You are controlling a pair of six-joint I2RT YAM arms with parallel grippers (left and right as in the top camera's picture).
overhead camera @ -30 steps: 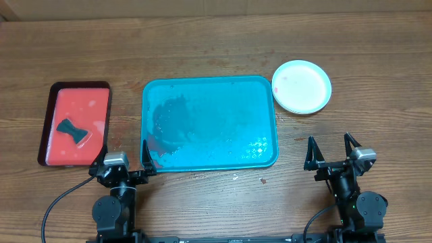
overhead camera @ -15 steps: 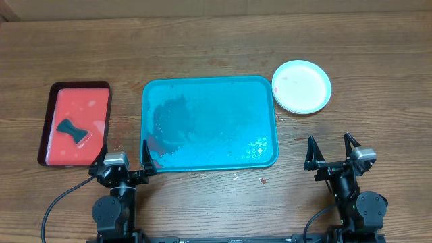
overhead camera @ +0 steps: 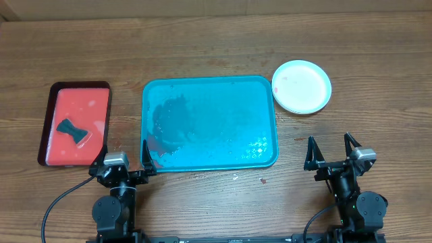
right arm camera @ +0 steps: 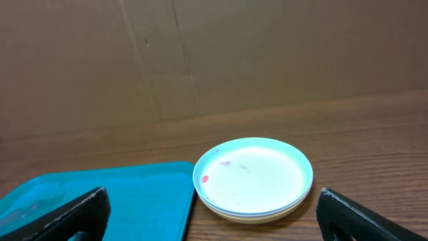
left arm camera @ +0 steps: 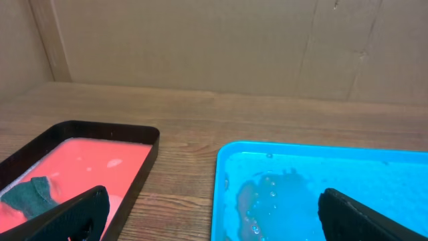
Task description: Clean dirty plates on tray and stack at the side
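Note:
The plates (overhead camera: 302, 86) sit in one stack on the table just right of the turquoise tray (overhead camera: 209, 158); the top one is light teal with faint red specks. The stack also shows in the right wrist view (right arm camera: 254, 177), a yellowish plate at the bottom. The tray holds no plates, only water drops and a reddish smear at its left, also seen in the left wrist view (left arm camera: 321, 167). My left gripper (overhead camera: 125, 164) is open and empty at the tray's front left corner. My right gripper (overhead camera: 331, 152) is open and empty in front of the stack.
A red dark-rimmed tray (overhead camera: 47, 128) lies at the left with a dark cloth (overhead camera: 73, 131) on it, also in the left wrist view (left arm camera: 30, 194). A cardboard wall stands behind the table.

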